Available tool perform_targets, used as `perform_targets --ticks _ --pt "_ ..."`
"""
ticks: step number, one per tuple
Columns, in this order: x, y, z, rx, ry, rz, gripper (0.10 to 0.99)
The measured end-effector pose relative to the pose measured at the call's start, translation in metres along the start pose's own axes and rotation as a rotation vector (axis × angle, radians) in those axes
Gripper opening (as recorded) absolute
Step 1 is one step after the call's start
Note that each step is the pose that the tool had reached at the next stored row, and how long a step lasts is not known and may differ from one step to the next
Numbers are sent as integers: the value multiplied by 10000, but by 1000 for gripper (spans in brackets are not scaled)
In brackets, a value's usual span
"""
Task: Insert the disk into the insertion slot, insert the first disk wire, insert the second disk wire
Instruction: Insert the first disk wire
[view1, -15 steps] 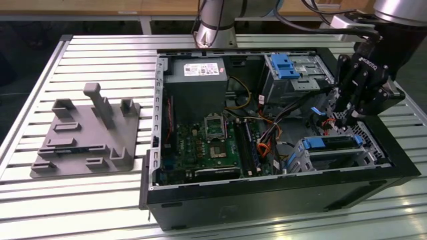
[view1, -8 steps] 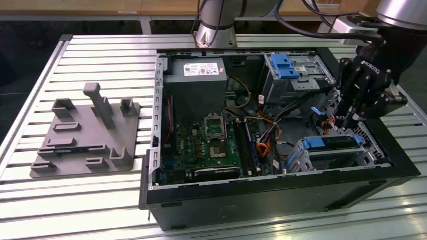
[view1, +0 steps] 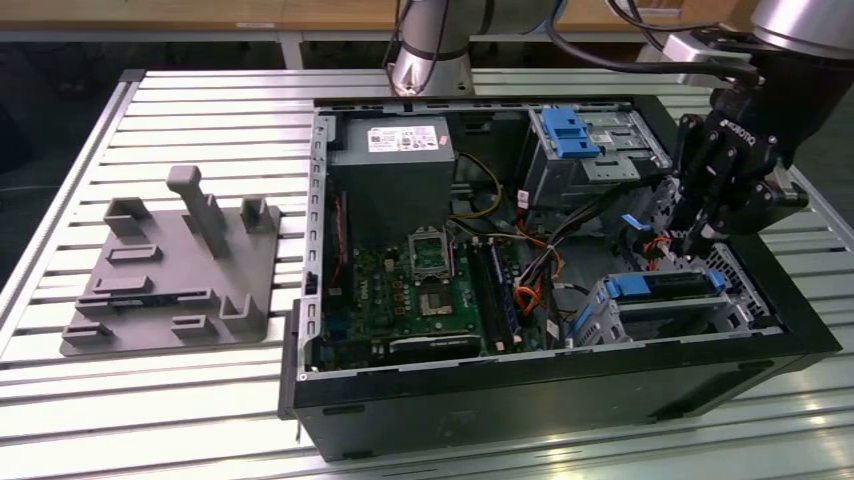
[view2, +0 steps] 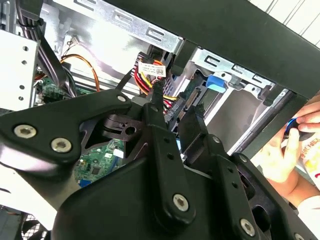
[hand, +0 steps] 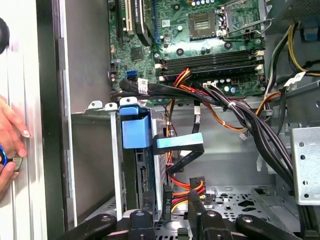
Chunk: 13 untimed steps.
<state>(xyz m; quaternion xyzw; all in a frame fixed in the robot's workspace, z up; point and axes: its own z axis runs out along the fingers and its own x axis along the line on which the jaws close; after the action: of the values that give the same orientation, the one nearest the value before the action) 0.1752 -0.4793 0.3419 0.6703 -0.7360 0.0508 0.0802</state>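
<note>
Currently, your tool (view1: 697, 238) hangs inside the open computer case (view1: 534, 400), at about three o'clock in the exterior view, just above the drive cage (view1: 627, 325). The case lies on its side on the slatted metal counter (view1: 200, 100).

Disk: the disk (view1: 663, 287) sits in the drive cage at four o'clock of the case, its blue frame level with the cage's mouth. In the first wrist view the disk (hand: 136, 130) stands edge-on inside the drive cage (hand: 94, 150).

Tool state: in both wrist views the fingers (hand: 149, 207) stand a narrow gap apart with a black plug (hand: 169, 199) between them. Red, yellow and black wires run from it. You appear not to be gripping that plug (view2: 181, 103), though the contact is partly hidden. The plug is close beside the disk's end; whether it is seated there cannot be told.

A flat blue cable (hand: 179, 143) lies just beside the blue frame.

Surroundings: a person's hand (hand: 11, 145) rests on the counter outside the case wall, holding a small blue thing. A grey moulded fixture (view1: 160, 290) lies on the counter at nine o'clock, apart from the case. Inside the case, the power supply (view1: 394, 150) is at eleven o'clock. The circuit board (view1: 414, 290) is near the centre, and a taller cage (view1: 587, 150) with a blue latch is at one o'clock.
</note>
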Motion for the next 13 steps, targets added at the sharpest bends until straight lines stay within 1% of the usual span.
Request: perform_targets --ticks 2,4,6,7,8,11,12,13 --pt "3 -1 4 -10 -9 48 404" --pt "10 -2 5 -17 -35 68 404" --pt "17 -2 5 -24 -79 79 404" --pt "21 -2 6 -28 -120 80 404" --pt "26 -3 7 -34 -186 78 404" --pt "53 -6 13 -58 -431 67 404" --pt "64 -7 14 -64 -495 64 404" --pt "78 -8 16 -67 -531 63 404"
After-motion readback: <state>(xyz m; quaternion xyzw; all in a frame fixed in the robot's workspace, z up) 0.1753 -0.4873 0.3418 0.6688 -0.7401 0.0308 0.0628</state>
